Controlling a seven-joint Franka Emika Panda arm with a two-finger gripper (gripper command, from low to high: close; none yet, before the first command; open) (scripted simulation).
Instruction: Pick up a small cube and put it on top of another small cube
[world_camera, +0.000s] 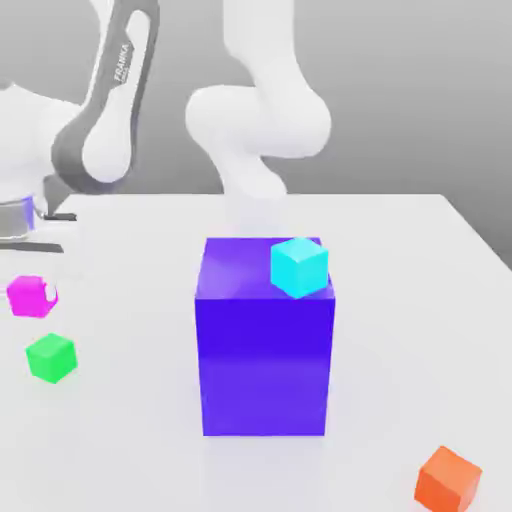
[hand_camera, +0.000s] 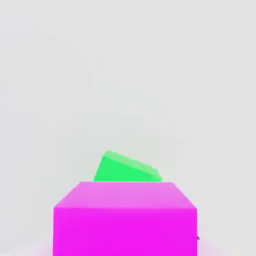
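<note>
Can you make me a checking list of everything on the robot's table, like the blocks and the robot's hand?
Surface: plain white table, smooth and bare between the blocks.
Job's things: small magenta cube near the exterior view's left edge, looking lifted just off the table, close in front of the hand camera; small green cube on the table just in front of it, apart from it.
Clutter: big purple block in the middle; cyan cube on its top; orange cube at the exterior view's lower right.
Gripper: shut on the magenta cube, whose face fills the near part of the hand view.
Cables: nothing seen.
Surroundings: plain grey backdrop; white robot arm behind the purple block.
</note>
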